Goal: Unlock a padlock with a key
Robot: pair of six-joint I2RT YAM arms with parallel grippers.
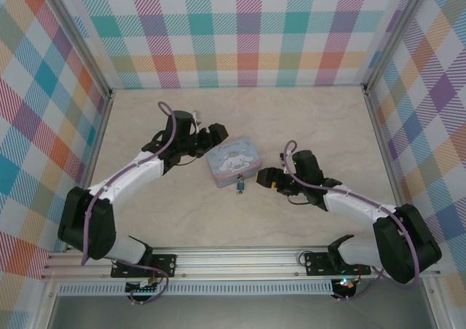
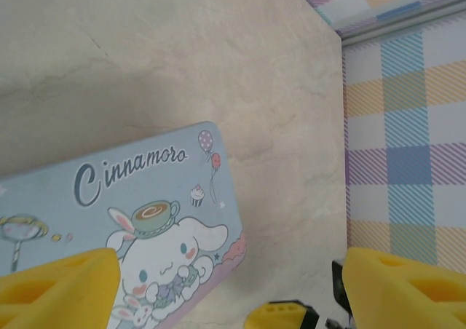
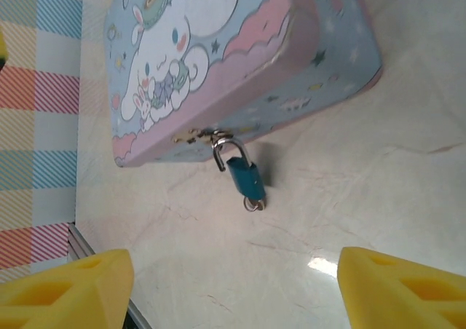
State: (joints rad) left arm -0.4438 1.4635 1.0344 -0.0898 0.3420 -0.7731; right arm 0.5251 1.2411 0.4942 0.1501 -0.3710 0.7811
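Bare tabletop point(image 1: 182, 212) lies open on the left and near sides of the padlock point(image 1: 239, 187); the tin point(image 1: 231, 161) walls off its far side, and the right gripper point(image 1: 261, 176) stands near on its right.

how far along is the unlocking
Done: nothing visible; the padlock hangs on the tin clasp, looking shut. In hand: nothing; left gripper and right gripper flank the tin, jaws open, empty. Left: grasp the key, if that is the small metal bit under the padlock, turn it, free the shackle.

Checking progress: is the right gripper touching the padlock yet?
Apart. The right wrist view shows bare table between the right gripper and the padlock.
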